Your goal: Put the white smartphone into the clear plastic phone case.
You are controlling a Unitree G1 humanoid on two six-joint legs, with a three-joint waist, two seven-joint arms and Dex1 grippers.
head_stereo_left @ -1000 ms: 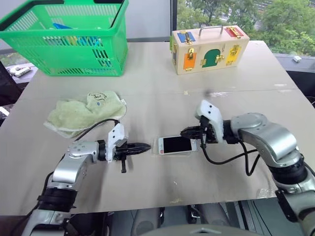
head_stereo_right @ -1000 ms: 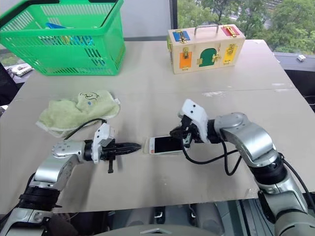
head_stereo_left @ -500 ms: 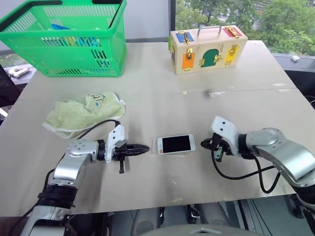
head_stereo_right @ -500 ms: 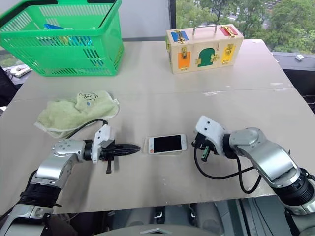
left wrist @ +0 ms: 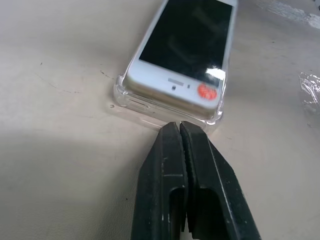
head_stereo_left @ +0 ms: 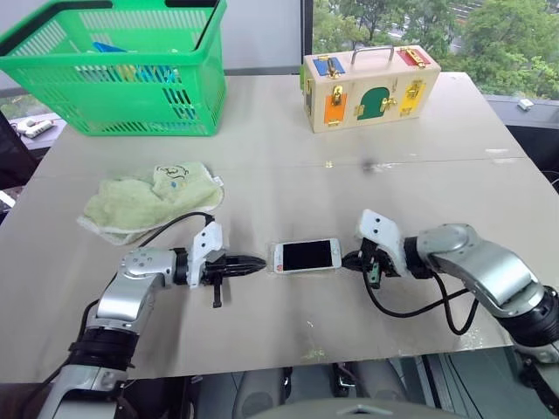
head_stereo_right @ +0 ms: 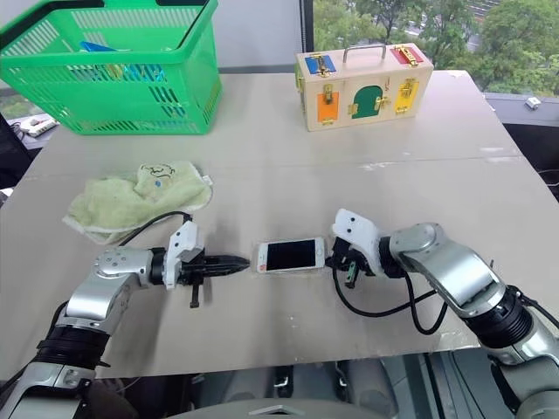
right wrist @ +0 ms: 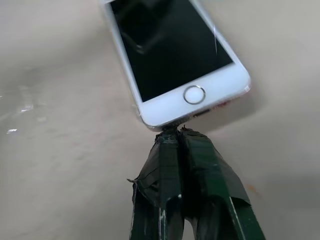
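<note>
From the head views, the white smartphone (head_stereo_left: 307, 255) lies face up on the table (head_stereo_left: 288, 183) between the two grippers, the left gripper (head_stereo_left: 249, 263) clenched empty at one end, seemingly bracing the clear plastic phone case (left wrist: 122, 97). In the left wrist view the phone sits on the case just ahead of the tips. In the right wrist view the right gripper (right wrist: 173, 136), pinched empty, meets the home-button end, likely to push it home.
</note>
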